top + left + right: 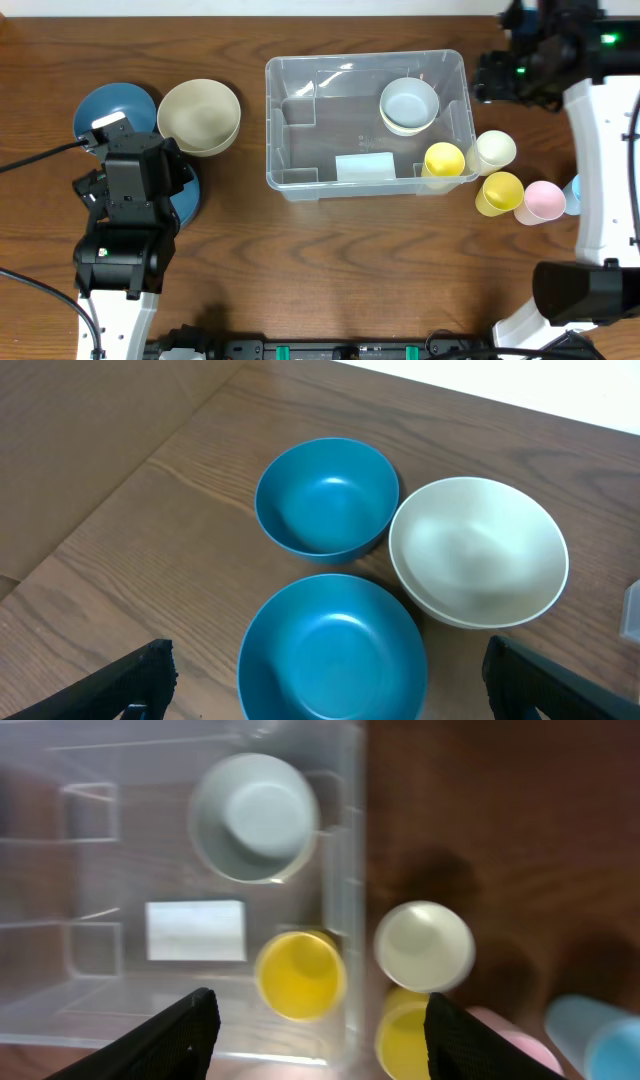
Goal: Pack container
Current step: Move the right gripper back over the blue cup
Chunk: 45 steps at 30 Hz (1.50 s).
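The container [335, 115] is a clear rectangular bin at the table's middle, with a pale label [364, 166] on its floor. A pale bowl [409, 105] and a yellow cup [444, 160] sit inside it at the right. My left gripper [330, 695] is open and empty above a blue bowl [330, 650] at the table's left. My right gripper [320, 1035] is open and empty, high over the container's right wall [340, 900]. The yellow cup [300, 973] shows just ahead of its fingers.
A second blue bowl [115, 108] and a cream bowl [199, 116] stand left of the container. A cream cup [492, 152], a yellow cup [500, 192], a pink cup [543, 201] and a blue cup [572, 195] stand right of it.
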Each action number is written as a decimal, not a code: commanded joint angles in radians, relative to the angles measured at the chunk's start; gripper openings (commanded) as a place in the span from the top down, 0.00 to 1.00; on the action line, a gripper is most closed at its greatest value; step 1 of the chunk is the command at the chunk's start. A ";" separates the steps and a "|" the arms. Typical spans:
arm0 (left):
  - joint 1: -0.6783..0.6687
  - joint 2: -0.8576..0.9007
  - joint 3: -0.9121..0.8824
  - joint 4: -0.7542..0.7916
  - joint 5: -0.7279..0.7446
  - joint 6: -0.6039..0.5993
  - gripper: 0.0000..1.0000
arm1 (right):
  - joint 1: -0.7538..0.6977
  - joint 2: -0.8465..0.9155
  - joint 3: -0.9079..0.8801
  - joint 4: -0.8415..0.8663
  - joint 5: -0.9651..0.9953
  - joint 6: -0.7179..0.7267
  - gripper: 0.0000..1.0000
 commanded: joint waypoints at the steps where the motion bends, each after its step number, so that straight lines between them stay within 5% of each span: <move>1: 0.005 0.001 0.022 0.000 -0.019 -0.009 0.02 | -0.066 -0.017 0.019 -0.008 -0.008 -0.020 0.33; 18: 0.005 0.001 0.022 0.000 -0.019 -0.009 0.02 | -0.212 -0.013 -0.010 0.018 0.026 -0.003 0.31; 36: 0.005 0.001 0.022 0.000 -0.019 -0.009 0.02 | -0.471 -0.013 -0.406 0.159 0.125 0.285 0.23; 45: 0.005 0.001 0.022 0.000 -0.019 -0.009 0.02 | -0.589 -0.013 -0.508 0.216 0.084 0.268 0.25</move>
